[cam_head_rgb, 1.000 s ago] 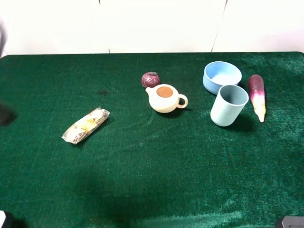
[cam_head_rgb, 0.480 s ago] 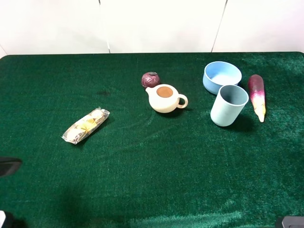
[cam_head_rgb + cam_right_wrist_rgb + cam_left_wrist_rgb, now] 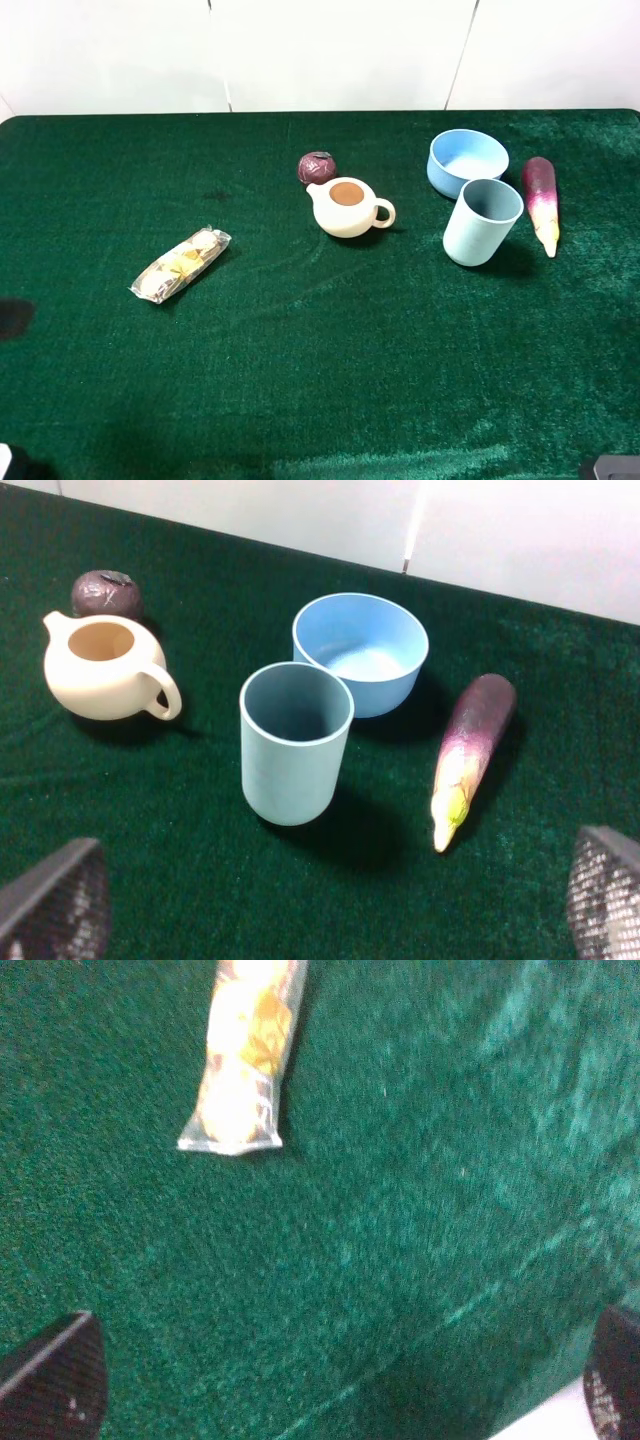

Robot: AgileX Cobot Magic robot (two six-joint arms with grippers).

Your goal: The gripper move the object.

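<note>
The teapot sits upright toward the far edge of the table, about midway between the left and right edges, spout pointing left, loop handle to the right, brown mouth open to the ceiling. Nothing is touching it, so by the look of things the move has not begun: the approach, the grasp and the carry are all left to do. Just behind it, close to touching, is a dark red ball. Off toward the far right corner stand a pale blue cup and a blue bowl right beside each other, with a purple eggplant lying nearer the right edge. Well apart, toward the left edge, lies a clear snack packet.

Now the arms. The right end effector hangs over the near right corner, fingers spread wide and empty, its wrist camera looking across the cup to the teapot. The left end effector is high over the near left edge, fingers also wide apart, holding nothing, the packet ahead of it. From above, little of either arm shows over the table, only dark slivers at the near corners and a dark blurred part of the left gripper at the left edge
</note>
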